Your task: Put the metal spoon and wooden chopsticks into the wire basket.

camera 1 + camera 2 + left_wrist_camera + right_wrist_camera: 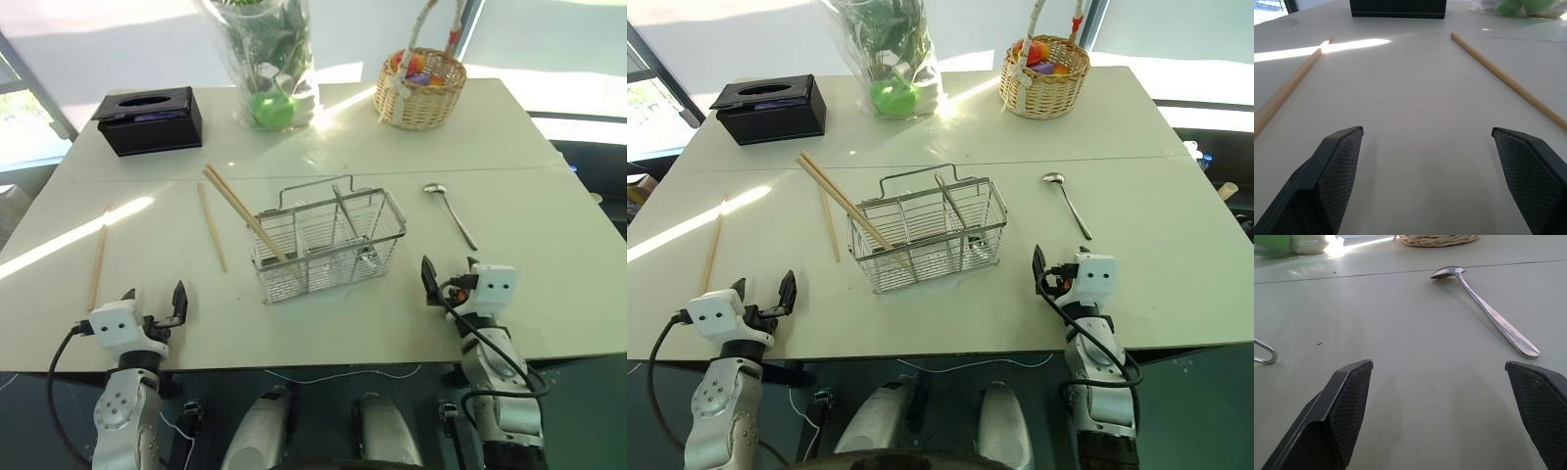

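The desk (411,323) carries the wire basket (328,242) at its centre, a stiff, light mesh caddy that needs no handling. Two wooden chopsticks (243,212) already lean into its left compartment, tips pointing out toward ten o'clock. A third chopstick (212,226) lies flat just beside the basket at nine o'clock, and a fourth chopstick (98,262) lies well apart, farther out at nine o'clock. These are light, rigid and thin; a pinch near mid-length should keep them from tipping. The metal spoon (453,214) lies flat at three o'clock from the basket, bowl away from the robot. It looks slick and low-lying, so the handle's near end seems the best hold. The left pincer (154,299) and right pincer (449,274) both hover level over the near edge, pointing forward, fingers spread wide and empty.
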Controlling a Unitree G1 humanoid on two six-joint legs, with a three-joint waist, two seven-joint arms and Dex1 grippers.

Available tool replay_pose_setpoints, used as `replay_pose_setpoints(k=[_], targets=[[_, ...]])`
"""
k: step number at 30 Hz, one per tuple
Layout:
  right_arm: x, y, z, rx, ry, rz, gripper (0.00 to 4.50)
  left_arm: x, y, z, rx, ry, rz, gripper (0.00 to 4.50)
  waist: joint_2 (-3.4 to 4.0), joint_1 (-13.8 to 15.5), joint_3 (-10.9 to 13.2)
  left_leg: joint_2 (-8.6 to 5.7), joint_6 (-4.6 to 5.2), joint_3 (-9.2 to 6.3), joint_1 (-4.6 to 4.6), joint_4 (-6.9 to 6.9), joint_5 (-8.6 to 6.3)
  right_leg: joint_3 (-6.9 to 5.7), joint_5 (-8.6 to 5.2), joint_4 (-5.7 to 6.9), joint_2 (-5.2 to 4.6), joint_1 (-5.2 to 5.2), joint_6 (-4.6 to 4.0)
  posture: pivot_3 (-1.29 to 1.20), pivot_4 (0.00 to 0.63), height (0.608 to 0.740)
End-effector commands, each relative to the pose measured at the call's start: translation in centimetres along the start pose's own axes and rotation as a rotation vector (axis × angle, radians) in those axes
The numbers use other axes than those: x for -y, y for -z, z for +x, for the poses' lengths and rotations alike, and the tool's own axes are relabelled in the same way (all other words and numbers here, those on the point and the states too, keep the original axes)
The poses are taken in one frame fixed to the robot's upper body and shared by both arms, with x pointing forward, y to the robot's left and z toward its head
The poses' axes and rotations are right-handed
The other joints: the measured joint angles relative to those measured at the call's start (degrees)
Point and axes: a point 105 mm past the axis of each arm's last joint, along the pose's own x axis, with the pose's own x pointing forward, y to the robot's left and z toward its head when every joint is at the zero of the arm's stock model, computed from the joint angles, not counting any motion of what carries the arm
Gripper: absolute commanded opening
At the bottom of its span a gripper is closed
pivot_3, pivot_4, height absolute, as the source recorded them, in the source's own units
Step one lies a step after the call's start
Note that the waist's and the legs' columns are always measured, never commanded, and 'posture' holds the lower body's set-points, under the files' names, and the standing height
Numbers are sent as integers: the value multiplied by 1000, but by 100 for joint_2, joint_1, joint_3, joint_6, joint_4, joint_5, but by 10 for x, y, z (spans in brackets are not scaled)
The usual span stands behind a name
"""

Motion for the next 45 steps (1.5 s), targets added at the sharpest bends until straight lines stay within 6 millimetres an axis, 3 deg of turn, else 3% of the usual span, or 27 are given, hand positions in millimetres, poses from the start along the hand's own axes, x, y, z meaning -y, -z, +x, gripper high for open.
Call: replay_pose_setpoints(k=[1,10,16,25,31,36,41,45], targets=[[-3,-7,6,31,-15,0,4500,-6,-12,2,52,-21,4,4446,0,1,0,0,0,0,0,0,0,0,0,0,0,0,-1,0,150,740],[1,-6,7,22,5,-5,4500,-5,-22,8,67,-2,7,4446,0,6,0,-1,0,0,0,0,0,-1,0,-5,-1,-7,0,0,150,740],[2,-6,6,17,7,-7,4500,-7,-7,8,-57,-14,20,4446,-1,5,0,-2,0,0,1,0,0,-2,0,-13,0,-4,1,0,150,740],[3,-6,7,12,4,-13,4500,-11,-15,6,-42,-1,9,4446,-2,6,0,-2,0,-1,3,0,0,-2,0,-13,0,1,1,0,150,740],[3,-8,11,14,-4,-19,4500,-10,-47,13,45,88,57,4446,-2,3,1,-1,0,-1,2,0,0,-2,1,-12,0,0,0,0,150,740],[5,-9,13,16,-8,-25,4500,-4,-84,19,106,242,74,4446,0,1,2,-1,0,-1,0,-6,0,0,0,-11,1,-5,-1,0,150,740],[6,-12,15,19,-13,-25,4500,17,-127,16,115,529,28,4446,3,-1,5,-1,0,-2,1,-14,0,2,0,-10,3,-15,-1,0,150,740],[7,-14,16,21,-18,-23,4500,36,-142,0,-5,772,-1,4446,6,-13,7,-1,0,-2,5,-23,0,4,1,-12,3,-19,-1,0,150,740]])
